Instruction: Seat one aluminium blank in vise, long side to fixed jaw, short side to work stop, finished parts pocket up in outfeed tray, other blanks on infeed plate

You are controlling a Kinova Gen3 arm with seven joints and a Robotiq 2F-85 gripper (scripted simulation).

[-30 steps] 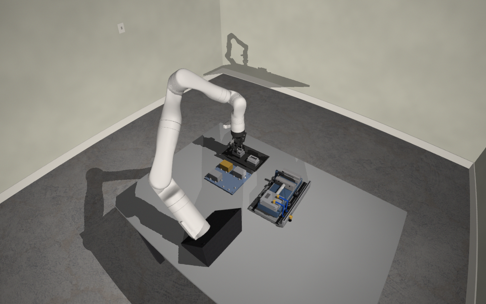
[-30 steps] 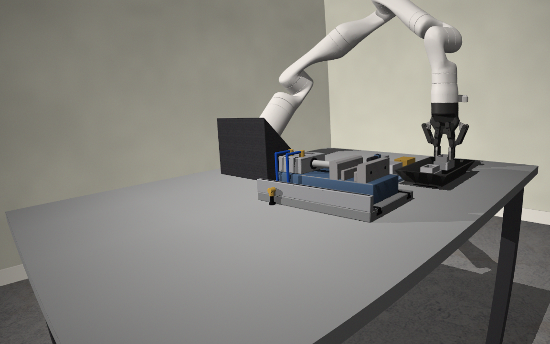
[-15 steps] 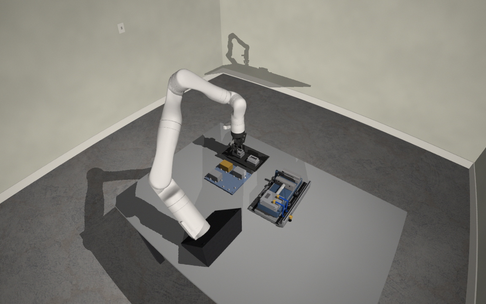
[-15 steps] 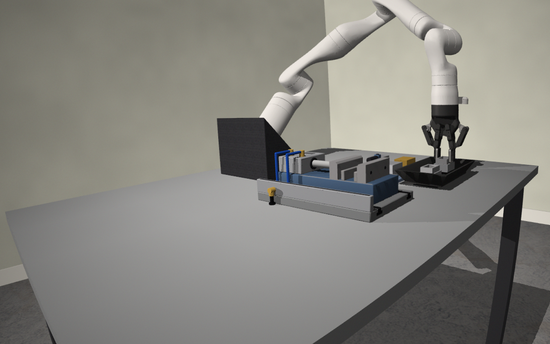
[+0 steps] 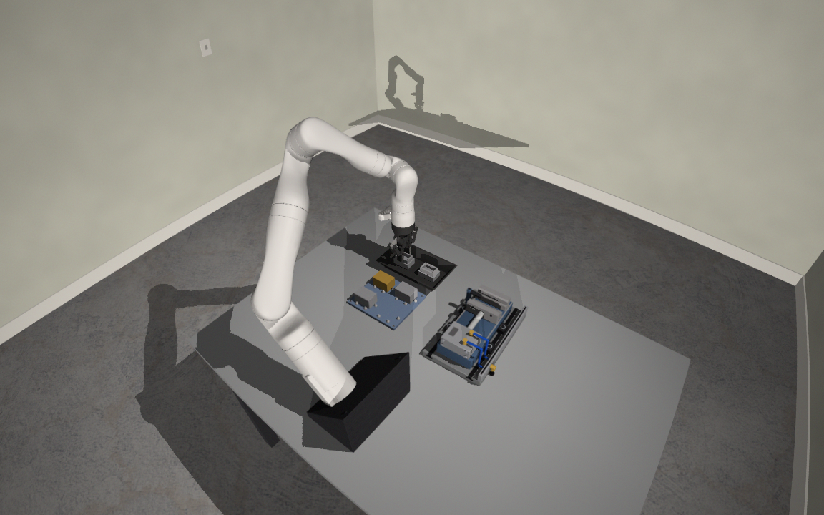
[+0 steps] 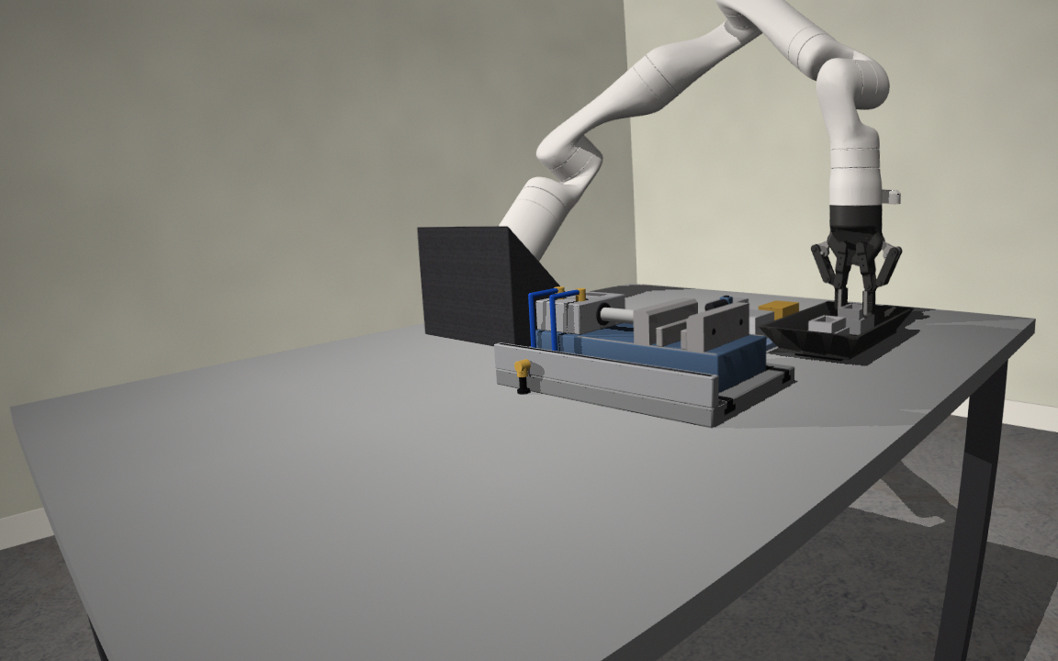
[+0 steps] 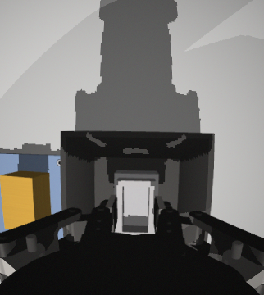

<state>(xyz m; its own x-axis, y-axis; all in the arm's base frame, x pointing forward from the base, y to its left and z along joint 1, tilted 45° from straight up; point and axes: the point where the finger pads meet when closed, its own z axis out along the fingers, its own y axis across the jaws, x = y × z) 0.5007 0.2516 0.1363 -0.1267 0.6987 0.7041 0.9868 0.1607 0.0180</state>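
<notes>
Grey table [image 6: 352, 493], vise [image 6: 639, 353], infeed plate [image 5: 373, 306], outfeed tray [image 5: 443, 267], black pedestal [image 5: 370, 397]

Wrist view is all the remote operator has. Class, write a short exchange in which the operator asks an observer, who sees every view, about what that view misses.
Operator: My claw is shut on a grey part. Is anything else in the black tray?
Observer: Yes, a second grey part lies in it, beside yours.
Operator: I see a yellow block on the blue plate. What else is on it?
Observer: Two grey blocks, apart from each other and from the yellow one.
</notes>
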